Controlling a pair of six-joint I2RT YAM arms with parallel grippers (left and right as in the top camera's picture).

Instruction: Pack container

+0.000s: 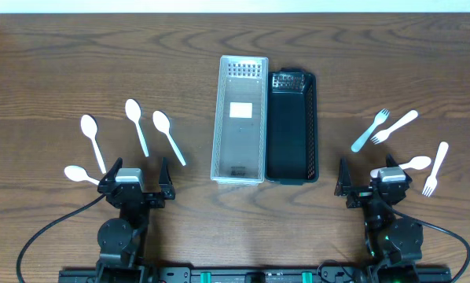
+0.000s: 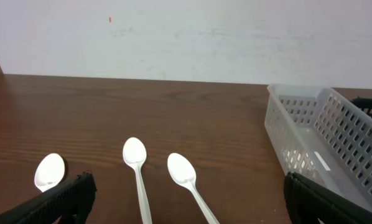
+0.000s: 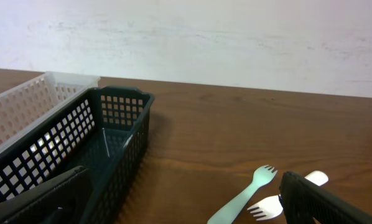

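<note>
Clear basket (image 1: 240, 118) and dark basket (image 1: 291, 126) (long sides touching) at centre of surface (image 1: 62, 63); 4 spoons (image 1: 134, 118) left, forks (image 1: 369, 131) right; left hand (image 1: 137, 178) and right hand (image 1: 374, 180) at near edge, fingers apart, gripping nothing.

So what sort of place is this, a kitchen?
Probably a robotics lab bench rather than a kitchen. Two robot arms sit at a wooden table against a blank white wall. Plastic spoons, forks and two empty baskets are laid out as if for a test.
</note>
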